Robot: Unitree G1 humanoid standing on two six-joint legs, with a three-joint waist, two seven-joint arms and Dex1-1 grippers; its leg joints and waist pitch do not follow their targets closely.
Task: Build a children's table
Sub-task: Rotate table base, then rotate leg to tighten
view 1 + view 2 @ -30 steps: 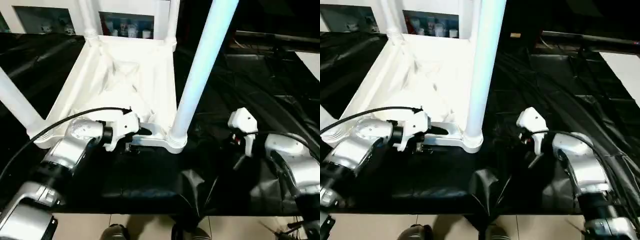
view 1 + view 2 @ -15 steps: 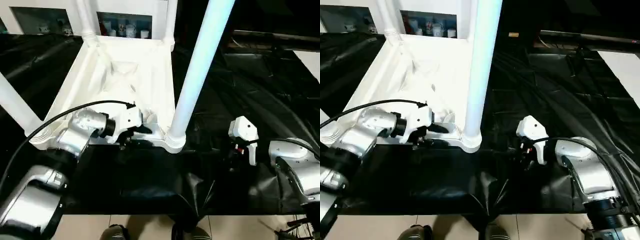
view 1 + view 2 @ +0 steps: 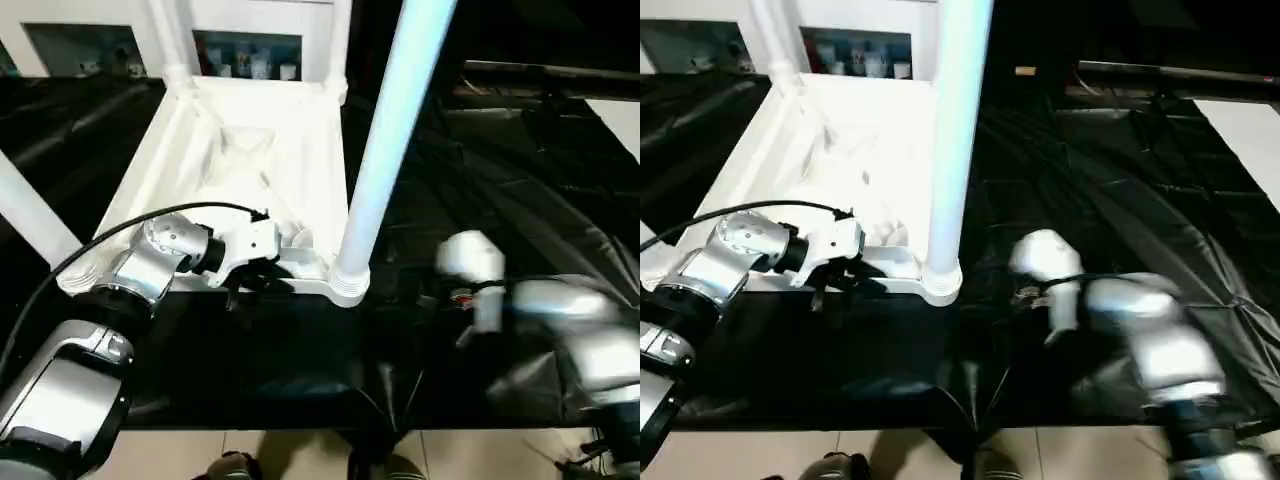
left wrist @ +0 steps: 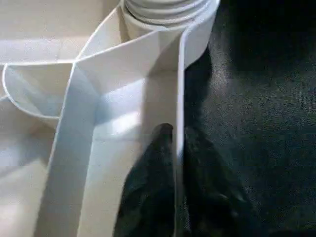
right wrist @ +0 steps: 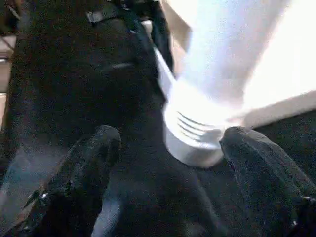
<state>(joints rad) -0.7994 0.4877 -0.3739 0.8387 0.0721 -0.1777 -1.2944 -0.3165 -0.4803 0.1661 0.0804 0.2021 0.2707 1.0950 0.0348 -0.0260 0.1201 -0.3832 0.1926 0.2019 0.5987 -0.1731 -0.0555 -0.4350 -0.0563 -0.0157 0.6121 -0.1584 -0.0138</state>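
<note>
The white tabletop (image 3: 250, 170) lies upside down, ribbed underside up, with legs standing in its corner sockets. The near right leg (image 3: 385, 130) rises from its round socket (image 5: 197, 133). My left gripper (image 3: 262, 280) is shut on the tabletop's near rim (image 4: 180, 89); in the left wrist view one of its black fingers (image 4: 153, 182) lies on each side of the thin wall. My right gripper (image 3: 465, 295) hovers just right of that socket, blurred. In the right wrist view it (image 5: 170, 134) is open, its fingers (image 5: 94, 163) spread wider than the socket and apart from it.
A crinkled black sheet (image 3: 500, 170) covers the work surface. The near left leg (image 3: 30, 215) and the far legs (image 3: 168, 35) stand upright. A shelf with small items (image 3: 245, 60) is behind. The surface's front edge and floor (image 3: 300, 450) lie below.
My right gripper has swung left and now faces the near right leg's socket. My left gripper has stayed clamped on the near rim.
</note>
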